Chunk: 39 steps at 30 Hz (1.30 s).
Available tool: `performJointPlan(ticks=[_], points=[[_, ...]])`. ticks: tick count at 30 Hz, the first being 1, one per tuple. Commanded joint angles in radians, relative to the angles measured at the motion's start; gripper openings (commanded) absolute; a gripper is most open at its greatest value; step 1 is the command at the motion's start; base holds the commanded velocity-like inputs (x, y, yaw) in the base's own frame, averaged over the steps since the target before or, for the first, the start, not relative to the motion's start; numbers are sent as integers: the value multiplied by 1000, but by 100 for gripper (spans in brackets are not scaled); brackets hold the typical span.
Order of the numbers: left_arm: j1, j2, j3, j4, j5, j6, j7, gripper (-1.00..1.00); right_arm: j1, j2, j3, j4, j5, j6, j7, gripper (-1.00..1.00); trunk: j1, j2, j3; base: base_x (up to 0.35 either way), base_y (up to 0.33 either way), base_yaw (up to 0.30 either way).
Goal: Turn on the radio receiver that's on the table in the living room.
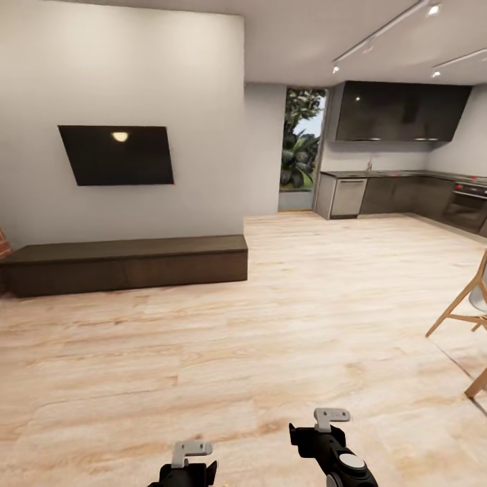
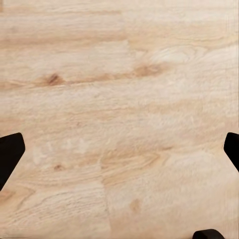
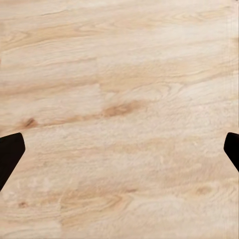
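Radio receiver and its low table: whereabouts unknown from these frames, so direction from the fingers, its long axis and the nearer arm cannot be judged yet; robot looks to be in transit, search step, task barely begun.

Left gripper and right gripper hang low at the head view's bottom edge, over bare light wood floor; in both wrist views the dark fingertips sit at opposite frame edges with only planks between, so fingers wide, holding nothing.

Ahead-left: long dark low bench under a wall-mounted TV; far right: dark kitchen units; wooden chair legs at the right edge.

Likely next: turn the base to find the table.
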<state>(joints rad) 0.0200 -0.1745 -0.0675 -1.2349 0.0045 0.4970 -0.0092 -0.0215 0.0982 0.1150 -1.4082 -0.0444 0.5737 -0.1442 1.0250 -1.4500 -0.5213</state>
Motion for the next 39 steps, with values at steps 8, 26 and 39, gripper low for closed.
performJointPlan(ticks=[8,26,39], points=[[0,0,0,0,0,0,0,100,0,0,0,0,0,0,0,100,0,0,-3,0,0,300],[0,0,0,0,-1,0,0,100,0,0,1,0,0,0,0,100,0,0,-9,164,0,300],[0,0,0,0,-1,0,0,100,0,0,0,0,0,0,0,100,0,0,-13,334,0,300]])
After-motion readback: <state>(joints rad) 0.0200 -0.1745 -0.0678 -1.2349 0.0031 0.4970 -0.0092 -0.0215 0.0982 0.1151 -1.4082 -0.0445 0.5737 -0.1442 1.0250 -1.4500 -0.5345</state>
